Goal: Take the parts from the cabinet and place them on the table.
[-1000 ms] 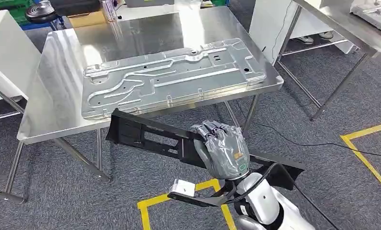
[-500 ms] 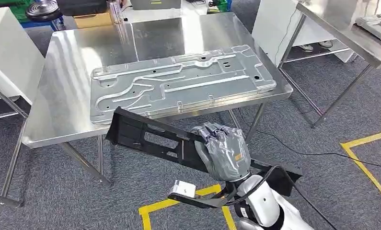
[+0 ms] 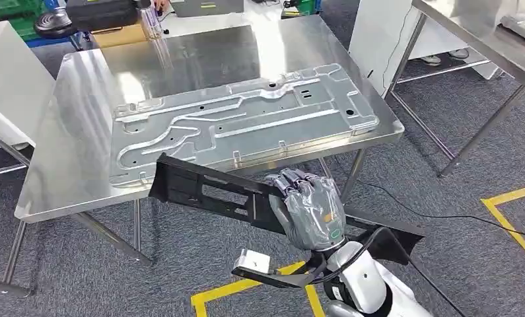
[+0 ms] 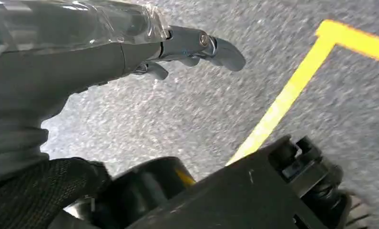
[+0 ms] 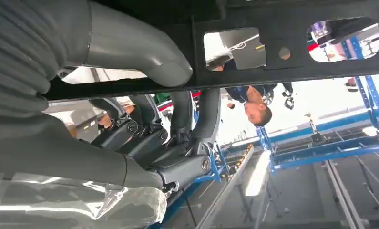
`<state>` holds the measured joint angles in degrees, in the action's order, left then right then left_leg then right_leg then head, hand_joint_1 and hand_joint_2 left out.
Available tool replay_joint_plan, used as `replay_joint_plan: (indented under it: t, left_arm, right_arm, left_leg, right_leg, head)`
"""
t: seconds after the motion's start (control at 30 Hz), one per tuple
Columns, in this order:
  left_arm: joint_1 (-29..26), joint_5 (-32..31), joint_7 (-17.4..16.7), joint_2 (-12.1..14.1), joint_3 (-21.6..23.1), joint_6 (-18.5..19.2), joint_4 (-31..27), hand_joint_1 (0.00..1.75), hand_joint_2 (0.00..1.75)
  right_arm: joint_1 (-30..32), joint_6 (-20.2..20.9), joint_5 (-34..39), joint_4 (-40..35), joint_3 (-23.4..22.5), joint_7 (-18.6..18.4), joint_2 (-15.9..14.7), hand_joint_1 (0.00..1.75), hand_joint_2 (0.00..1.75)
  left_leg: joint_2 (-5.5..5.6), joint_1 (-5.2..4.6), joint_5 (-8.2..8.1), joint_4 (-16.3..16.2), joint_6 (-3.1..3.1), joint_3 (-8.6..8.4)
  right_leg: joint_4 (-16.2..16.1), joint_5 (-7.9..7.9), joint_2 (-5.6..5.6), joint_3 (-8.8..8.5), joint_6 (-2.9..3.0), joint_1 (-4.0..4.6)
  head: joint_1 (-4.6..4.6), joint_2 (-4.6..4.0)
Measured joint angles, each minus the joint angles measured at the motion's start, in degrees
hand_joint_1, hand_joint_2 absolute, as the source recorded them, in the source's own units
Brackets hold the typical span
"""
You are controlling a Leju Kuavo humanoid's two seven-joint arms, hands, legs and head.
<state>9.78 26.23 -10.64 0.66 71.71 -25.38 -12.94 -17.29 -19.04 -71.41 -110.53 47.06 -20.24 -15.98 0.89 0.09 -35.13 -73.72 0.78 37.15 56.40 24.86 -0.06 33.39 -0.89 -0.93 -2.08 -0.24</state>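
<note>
A steel tabletop [image 3: 81, 132] takes up the upper left and centre of the head view, its polished surface throwing back bright glare from the lights above, and it stands on thin metal legs over speckled grey carpet [image 3: 444, 165]. A large stamped metal panel [image 3: 240, 122] lies flat on it, stretching from the left part of the surface to the right front corner, with its near edge close to the table's front rim. In the lower centre of the frame the right hand [image 3: 309, 208] is wrapped around a long black plastic part [image 3: 200, 188], fingers over its top edge and thumb beneath; the part is held roughly level in the air in front of the table's near edge, its left end overlapping the rim in the picture and its right end running past the wrist toward the lower right. The right wrist view shows the same part [image 5: 282, 43] from underneath, with rectangular cut-outs. In the left wrist view the left hand [image 4: 106, 52] hangs above the carpet with its fingers stretched out and apart, holding nothing. Yellow tape [image 3: 517, 218] marks lines on the floor at the right edge and the bottom centre. A second steel table [image 3: 471, 33] stands at the upper right, and a white cabinet [image 3: 8, 79] at the far left.
</note>
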Motion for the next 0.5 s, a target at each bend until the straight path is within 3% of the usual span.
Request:
replay_joint_plan:
  t: [0.03, 0.1, 0.13, 0.17, 0.2, 0.27, 0.3, 0.33, 0.37, 0.43, 0.47, 0.5]
  left_arm:
    - [0.0, 0.0, 0.0, 0.0, 0.0, 0.0, 0.0, 0.0, 1.75]
    - [-0.2, -0.1, -0.1, 0.0, 0.0, 0.0, 0.0, 0.0, 1.75]
    - [-0.4, -0.2, -0.2, 0.0, 0.0, 0.0, 0.0, 0.0, 1.75]
    - [-0.6, -0.3, -0.3, 0.0, 0.0, 0.1, 0.0, 0.0, 1.75]
    - [-0.5, -0.3, -0.3, 0.0, 0.1, 0.1, 0.0, 0.0, 1.75]
    - [-0.5, -0.4, -0.3, 0.0, 0.1, 0.1, 0.0, 0.0, 1.75]
    - [-0.5, -0.3, -0.3, 0.0, 0.1, 0.1, 0.0, 0.0, 1.75]
    - [-0.4, -0.4, -0.3, -0.1, 0.1, 0.1, 0.0, 0.0, 1.75]
    - [-0.5, -0.4, -0.3, -0.1, 0.1, 0.1, 0.0, 0.0, 1.75]
    - [-0.5, -0.4, -0.4, -0.1, 0.1, 0.1, 0.0, 0.0, 1.75]
    - [-0.5, -0.4, -0.4, -0.1, 0.1, 0.1, 0.0, 0.0, 1.75]
    - [-0.6, -0.4, -0.4, -0.1, 0.2, 0.1, 0.0, 0.0, 1.75]
  right_arm:
    - [0.1, 0.0, 0.0, 0.0, 0.0, 0.0, 0.0, 1.75, 1.75]
    - [0.1, 0.0, 0.0, 0.0, 0.0, 0.0, 0.0, 1.75, 1.75]
    - [0.1, 0.0, 0.0, 0.0, 0.0, 0.0, 0.0, 1.75, 1.75]
    - [0.1, 0.0, 0.0, 0.0, 0.0, 0.0, 0.0, 1.75, 1.75]
    - [0.1, 0.1, 0.0, -0.1, 0.0, 0.0, 0.0, 1.75, 1.75]
    - [0.3, 0.1, 0.0, -0.1, -0.1, 0.0, 0.0, 1.75, 1.75]
    - [0.1, 0.1, 0.0, -0.1, -0.2, 0.0, 0.0, 1.75, 1.75]
    - [0.2, 0.1, 0.0, -0.2, -0.3, 0.0, 0.0, 1.75, 1.75]
    - [0.1, 0.1, 0.0, -0.2, -0.3, 0.0, 0.0, 1.75, 1.75]
    - [0.3, 0.1, 0.0, -0.3, -0.3, 0.0, 0.0, 1.75, 1.75]
    - [0.5, 0.1, 0.0, -0.3, -0.4, 0.0, 0.0, 1.75, 1.75]
    - [0.6, 0.1, 0.0, -0.3, -0.4, 0.0, 0.0, 1.75, 1.75]
  left_leg:
    - [-0.03, -0.08, 2.43, 2.4, 0.17, -0.74]
    - [-0.04, -0.08, 9.17, 11.6, 0.83, -3.78]
    - [-0.08, -0.2, 11.03, 15.4, 1.27, -4.82]
    - [-0.08, -0.75, 10.73, 15.7, 1.58, -5.0]
    - [-0.12, -0.74, 9.74, 17.4, 1.97, -5.94]
    - [0.1, -0.88, 9.33, 17.8, 2.27, -5.67]
    - [0.13, -0.56, 9.51, 18.2, 2.61, -6.3]
    - [0.14, -0.26, 9.63, 18.7, 2.94, -6.79]
    - [0.06, -0.22, 9.49, 18.9, 3.2, -7.17]
    - [-0.09, -0.34, 9.11, 18.9, 3.77, -7.6]
    - [-0.08, -0.4, 8.88, 18.9, 3.95, -7.85]
    - [-0.03, -0.42, 8.56, 18.9, 4.01, -8.2]
  right_leg:
    - [0.0, 0.46, 0.05, -0.79, -0.09, 0.04]
    - [0.0, 1.29, 0.17, -2.27, -0.28, 0.1]
    - [-0.1, 1.68, 0.17, -2.77, -0.48, 0.08]
    - [-0.2, 1.8, 0.26, -2.85, -0.77, 0.47]
    - [-0.2, 1.75, 0.34, -2.5, -1.01, 0.3]
    - [-0.6, 1.67, 0.18, -2.33, -1.51, 0.24]
    - [-0.7, 1.85, 0.18, -2.46, -1.87, 0.45]
    - [0.0, 2.24, -0.05, -2.29, -2.08, 0.12]
    - [2.8, 3.45, 0.03, -1.03, -2.3, 0.27]
    - [13.0, 7.33, 0.04, 4.74, -2.65, 0.27]
    - [17.0, 7.8, 0.04, 7.3, -2.76, 0.26]
    - [18.7, 7.49, 0.04, 8.88, -2.78, 0.27]
  head:
    - [0.0, 0.0]
    - [0.0, 0.0]
    - [-0.02, 0.0]
    - [0.02, -0.02]
    - [-0.07, 0.0]
    - [0.02, 0.0]
    - [0.02, 0.0]
    - [0.07, 0.0]
    - [0.09, 0.0]
    - [0.11, 0.0]
    - [0.11, 0.0]
    - [0.11, 0.0]
